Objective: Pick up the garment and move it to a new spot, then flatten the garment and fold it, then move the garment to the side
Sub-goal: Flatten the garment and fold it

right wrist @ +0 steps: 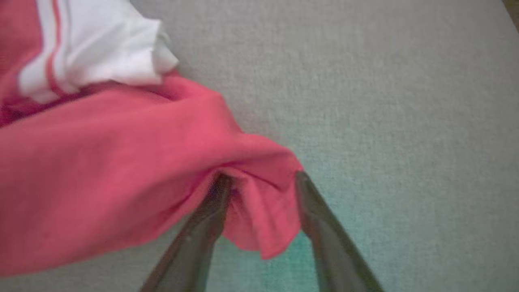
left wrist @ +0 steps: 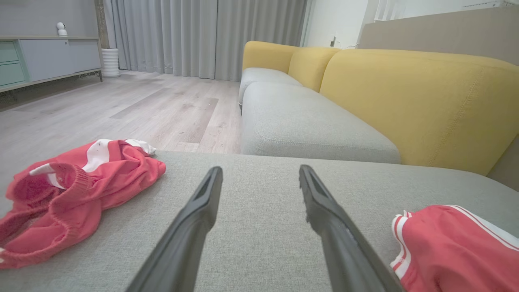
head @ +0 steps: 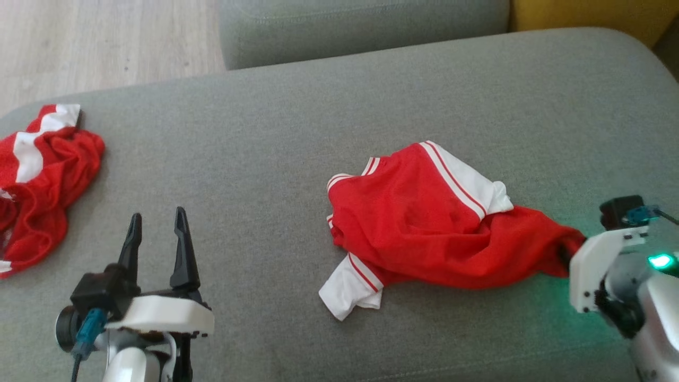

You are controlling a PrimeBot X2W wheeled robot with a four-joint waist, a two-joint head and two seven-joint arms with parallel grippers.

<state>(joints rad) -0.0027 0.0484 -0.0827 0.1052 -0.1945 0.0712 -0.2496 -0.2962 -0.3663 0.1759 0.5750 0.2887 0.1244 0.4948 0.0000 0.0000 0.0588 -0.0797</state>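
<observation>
Right, R gripper [right wrist: 260, 176] is at the right-hand end of the garment [head: 424, 223], low over the grey sofa seat [head: 297, 122]. On my R wrist cam its two fingers stand apart w/ a fold of red cloth bunched between them and draped over both tips; can't tell if they press on it. The garment is a red top w/ white sleeves and red-white striped trim. It lies crumpled mid-seat, towards the robot's right, its red body drawn into a narrow tail that runs to the R gripper. One white sleeve sticks out at the near edge, another at the far side. L gripper [head: 157, 215] hovers over bare cushion, well apart from the garment on the left, jaws apart, nothing between them. A 2nd red-and-white piece [head: 42, 180] sits heaped at the seat's far left edge. L wrist cam also gives me a yellow backrest [left wrist: 405, 93], wood floor [left wrist: 142, 105] and grey curtains [left wrist: 202, 36] behind
</observation>
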